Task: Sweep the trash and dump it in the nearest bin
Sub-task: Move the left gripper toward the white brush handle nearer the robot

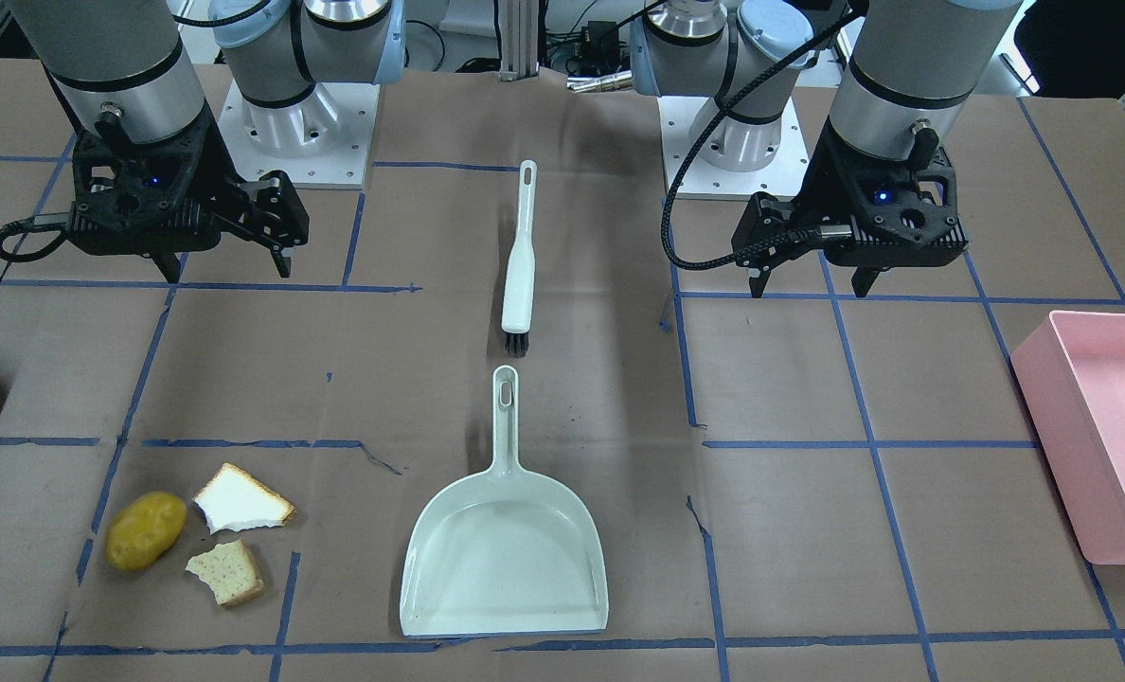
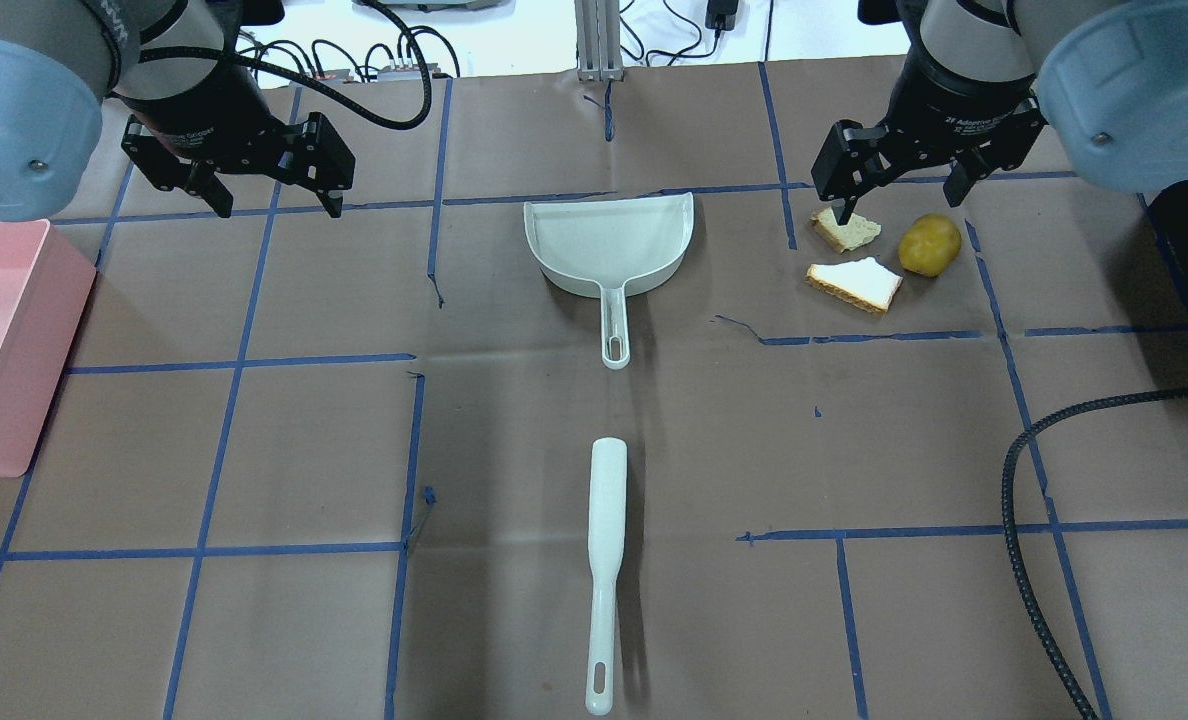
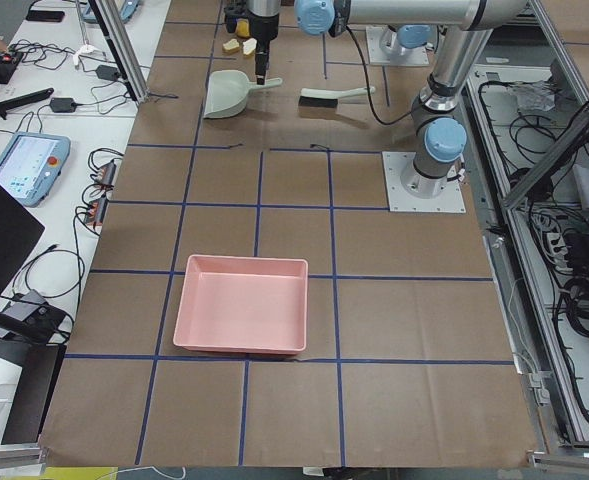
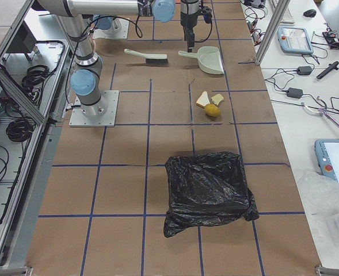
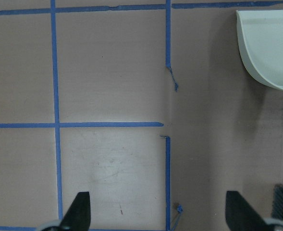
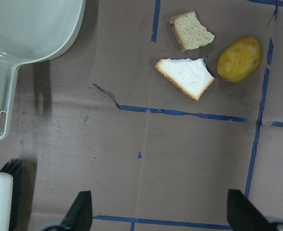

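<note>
The trash lies together on the brown table: a yellow-brown potato (image 2: 930,245) (image 1: 146,530) (image 6: 239,58) and two torn bread pieces, one white-faced (image 2: 857,283) (image 1: 241,500) (image 6: 187,77) and one smaller (image 2: 847,229) (image 1: 228,571) (image 6: 191,32). A pale green dustpan (image 2: 608,245) (image 1: 506,559) lies in the middle, with a white brush (image 2: 606,560) (image 1: 520,260) in line with its handle. My right gripper (image 2: 899,205) (image 1: 229,273) hangs open and empty above the table, near the trash. My left gripper (image 2: 279,210) (image 1: 809,289) hangs open and empty over bare table.
A pink tray (image 2: 4,340) (image 1: 1102,436) (image 3: 242,318) sits at the table's end on my left. A bin lined with a black bag (image 4: 208,192) stands at the end on my right, beyond the trash. Blue tape lines grid the table.
</note>
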{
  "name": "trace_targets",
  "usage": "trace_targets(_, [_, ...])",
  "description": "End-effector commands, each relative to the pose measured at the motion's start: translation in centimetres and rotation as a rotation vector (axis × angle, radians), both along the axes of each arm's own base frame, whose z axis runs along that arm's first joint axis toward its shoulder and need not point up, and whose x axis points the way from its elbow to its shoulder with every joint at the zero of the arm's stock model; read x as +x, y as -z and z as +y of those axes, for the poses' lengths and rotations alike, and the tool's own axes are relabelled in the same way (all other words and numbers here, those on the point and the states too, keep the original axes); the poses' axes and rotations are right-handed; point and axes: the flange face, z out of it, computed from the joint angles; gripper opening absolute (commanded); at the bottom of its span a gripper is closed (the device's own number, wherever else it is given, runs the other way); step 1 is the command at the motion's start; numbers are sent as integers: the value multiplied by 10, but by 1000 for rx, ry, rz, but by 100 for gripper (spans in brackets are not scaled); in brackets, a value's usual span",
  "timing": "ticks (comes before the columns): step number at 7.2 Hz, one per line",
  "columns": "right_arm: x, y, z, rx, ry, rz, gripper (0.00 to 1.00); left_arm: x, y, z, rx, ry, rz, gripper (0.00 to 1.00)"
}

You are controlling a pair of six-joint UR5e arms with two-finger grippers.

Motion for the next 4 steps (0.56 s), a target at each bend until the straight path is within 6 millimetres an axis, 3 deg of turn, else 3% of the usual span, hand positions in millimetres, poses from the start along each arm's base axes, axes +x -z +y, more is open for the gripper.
trace_targets(1, [0,0,0,1,0,0,100,-3,4,2,2,4,1,100])
trace_targets(4, [0,0,0,1,0,0,100,-4,3,4,-3,-6,11,100])
